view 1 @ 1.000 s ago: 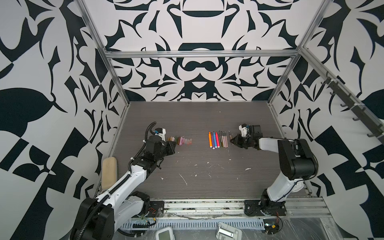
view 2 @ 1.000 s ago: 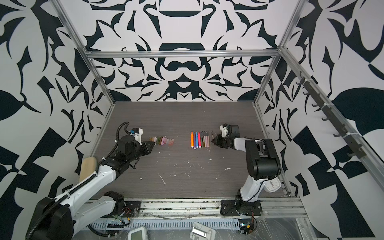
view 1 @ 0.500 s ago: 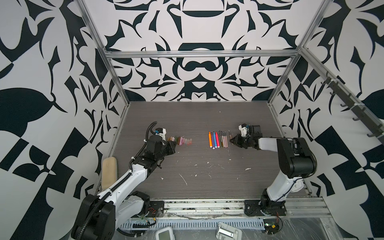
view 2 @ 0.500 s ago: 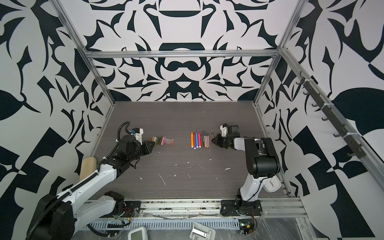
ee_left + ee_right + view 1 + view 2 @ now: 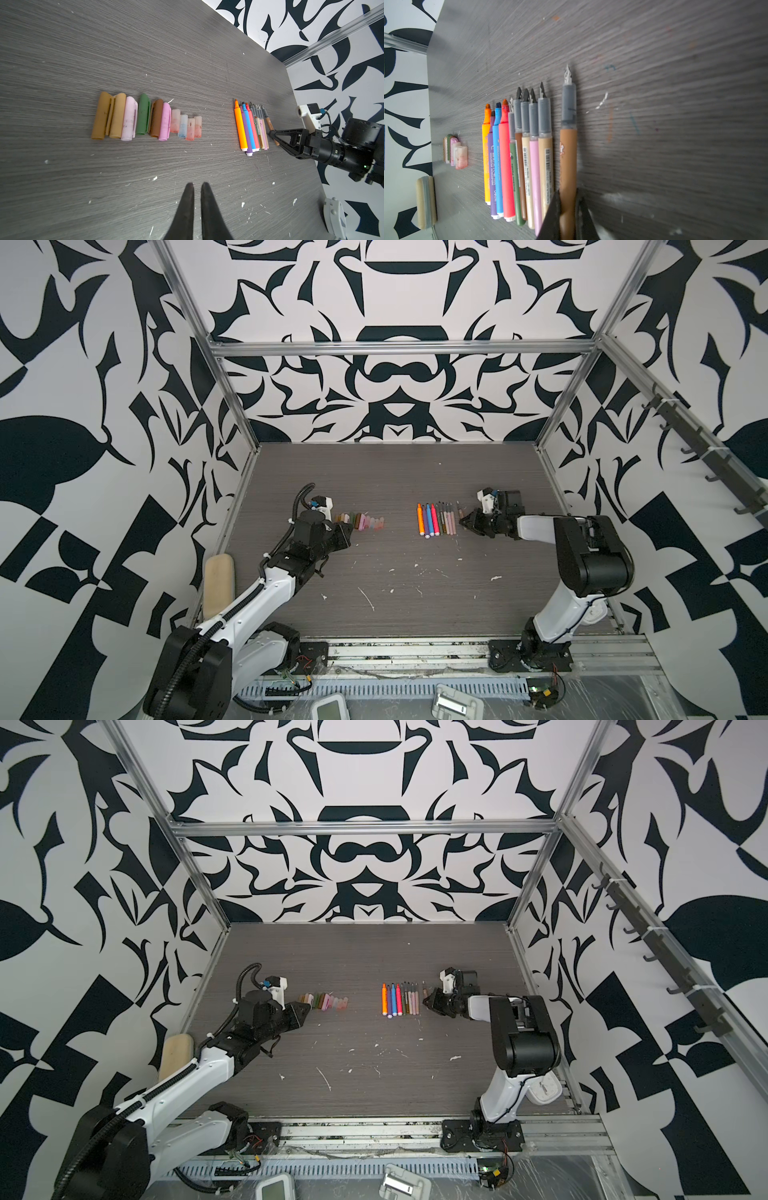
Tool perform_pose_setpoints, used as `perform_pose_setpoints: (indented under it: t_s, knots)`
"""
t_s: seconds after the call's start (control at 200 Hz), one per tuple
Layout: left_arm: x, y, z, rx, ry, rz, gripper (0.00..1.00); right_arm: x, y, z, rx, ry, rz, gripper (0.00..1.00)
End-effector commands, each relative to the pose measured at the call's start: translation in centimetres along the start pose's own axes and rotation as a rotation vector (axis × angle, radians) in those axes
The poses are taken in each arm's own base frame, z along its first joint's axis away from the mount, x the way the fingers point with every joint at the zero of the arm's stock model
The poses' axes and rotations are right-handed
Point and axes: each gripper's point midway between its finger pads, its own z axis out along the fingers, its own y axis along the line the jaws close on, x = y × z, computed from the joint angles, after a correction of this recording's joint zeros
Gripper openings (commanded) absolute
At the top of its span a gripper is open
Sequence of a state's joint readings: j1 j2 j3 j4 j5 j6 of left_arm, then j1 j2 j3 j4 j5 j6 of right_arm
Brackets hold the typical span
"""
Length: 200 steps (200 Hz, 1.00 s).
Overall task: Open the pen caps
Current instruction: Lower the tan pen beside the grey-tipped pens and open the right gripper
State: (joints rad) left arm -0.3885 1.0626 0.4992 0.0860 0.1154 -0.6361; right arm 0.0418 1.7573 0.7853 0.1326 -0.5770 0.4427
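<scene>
Ten pens (image 5: 517, 158) and ten pen caps (image 5: 145, 116), all separated on the worktop (image 5: 187, 52).
The right fingers (image 5: 556, 200) grip one brown pen (image 5: 568, 158), nine pens just beside them; the left fingers (image 5: 191, 190) are closed, empty, the pen caps in a row ahead.

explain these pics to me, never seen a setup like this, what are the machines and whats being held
Two robot arms stand at the near edge of a grey table inside a patterned enclosure. Two pictures look down from above, from a pair of cameras side by side, so they look nearly alike. The other two come from a small camera on each arm's wrist, looking past its two-fingered end effector. On the table lie a row of loose caps and a row of uncapped pens. The left end effector is shut and holds nothing. The right end effector is closed on a brown pen at the end of the pen row.
</scene>
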Motion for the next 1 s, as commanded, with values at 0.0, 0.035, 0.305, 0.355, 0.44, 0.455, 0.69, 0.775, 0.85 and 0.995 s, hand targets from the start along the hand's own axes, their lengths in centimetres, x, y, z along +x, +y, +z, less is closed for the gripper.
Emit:
perform_pose_setpoints:
  t_s: [0.0, 0.035, 0.305, 0.355, 0.44, 0.455, 0.69, 0.775, 0.85, 0.995]
  knots:
    - [-0.74, -0.52, -0.10, 0.008, -0.021, -0.001, 0.12, 0.26, 1.02, -0.92, -0.024, -0.007, -0.012, 0.10]
    - [-0.73, -0.55, -0.10, 0.009, -0.021, 0.000, 0.12, 0.40, 1.06, -1.06, -0.026, -0.008, -0.012, 0.10]
    - [-0.67, -0.52, 0.16, 0.006, -0.010, -0.002, 0.11, 0.91, 1.08, -1.21, -0.033, -0.003, -0.008, 0.11]
    - [-0.67, -0.53, 0.20, 0.006, -0.009, -0.003, 0.12, 0.90, 1.09, -1.02, -0.036, 0.002, -0.008, 0.12]
    - [-0.68, -0.56, 0.18, 0.006, -0.009, -0.002, 0.11, 0.88, 1.00, -0.82, -0.038, 0.009, -0.002, 0.16]
    - [-0.65, -0.48, 0.19, 0.005, -0.008, -0.004, 0.11, 0.93, 0.97, -0.76, -0.038, 0.010, -0.001, 0.17]
    - [-0.66, -0.49, 0.19, 0.005, -0.009, -0.003, 0.11, 0.86, 0.89, -0.84, -0.029, 0.006, 0.000, 0.43]
    - [-0.67, -0.50, 0.23, 0.005, -0.008, -0.003, 0.11, 0.91, 0.77, -0.87, -0.025, 0.005, 0.002, 0.43]
    - [-0.62, -0.47, 0.27, 0.005, -0.006, -0.003, 0.11, 0.89, 0.75, -0.84, -0.023, 0.005, 0.004, 0.43]
    - [-0.64, -0.49, 0.24, 0.005, -0.007, -0.003, 0.11, 0.90, 0.52, -0.45, -0.015, 0.022, 0.015, 0.33]
